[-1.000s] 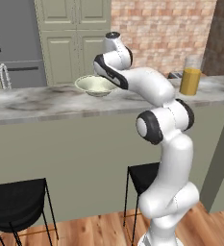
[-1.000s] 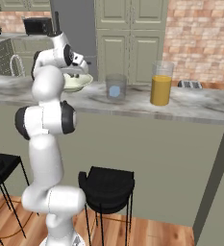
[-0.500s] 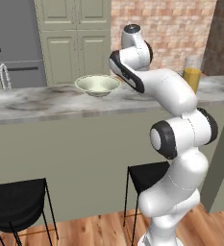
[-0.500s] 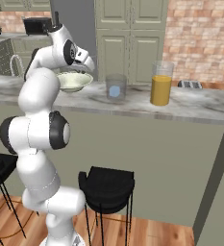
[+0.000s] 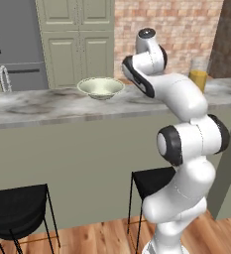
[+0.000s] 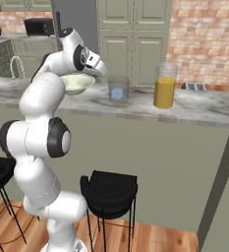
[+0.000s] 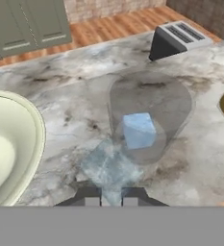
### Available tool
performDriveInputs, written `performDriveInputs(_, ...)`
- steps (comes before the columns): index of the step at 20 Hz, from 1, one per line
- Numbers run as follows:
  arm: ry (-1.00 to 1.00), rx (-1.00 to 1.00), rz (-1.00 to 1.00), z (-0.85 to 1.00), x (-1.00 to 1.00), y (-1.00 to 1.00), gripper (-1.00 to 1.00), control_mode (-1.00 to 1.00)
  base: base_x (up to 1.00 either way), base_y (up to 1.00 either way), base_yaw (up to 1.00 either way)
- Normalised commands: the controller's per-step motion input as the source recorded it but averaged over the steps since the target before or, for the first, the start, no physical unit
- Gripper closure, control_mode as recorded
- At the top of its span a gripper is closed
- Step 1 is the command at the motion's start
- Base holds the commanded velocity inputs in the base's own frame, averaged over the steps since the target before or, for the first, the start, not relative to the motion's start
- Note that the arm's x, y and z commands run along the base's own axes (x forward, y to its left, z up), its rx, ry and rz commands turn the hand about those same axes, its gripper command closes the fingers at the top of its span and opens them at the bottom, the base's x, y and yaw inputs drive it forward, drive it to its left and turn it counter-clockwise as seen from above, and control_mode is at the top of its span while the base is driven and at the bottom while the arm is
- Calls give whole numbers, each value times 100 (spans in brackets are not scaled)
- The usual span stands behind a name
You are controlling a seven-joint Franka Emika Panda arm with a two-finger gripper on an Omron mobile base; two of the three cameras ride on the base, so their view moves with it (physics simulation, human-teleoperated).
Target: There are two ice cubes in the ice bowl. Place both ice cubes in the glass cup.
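Fingers (image 7: 111, 199) clamping unmarked ice cube (image 7: 108, 168)

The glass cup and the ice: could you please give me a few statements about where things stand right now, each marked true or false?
1. One ice cube already lies inside the glass cup. True.
2. The hand is empty. False: its fingertips are closed on the second ice cube.
3. The held cube is already over the middle of the cup. False: in the hand view it sits just beside the cup, between cup and bowl.
4. A glass of orange liquid stands on the counter beyond the cup. True.
5. A toaster sits on the counter. True.
6. The cup lies on its side. False: it stands upright.
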Motion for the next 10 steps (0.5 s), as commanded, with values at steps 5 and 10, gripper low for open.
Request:
performDriveInputs(5, 0, 0, -11, 3, 33, -40, 100, -100, 0, 0, 0)
performDriveInputs(10, 0, 0, -8, 3, 39, -19, 100, -100, 0, 0, 0)
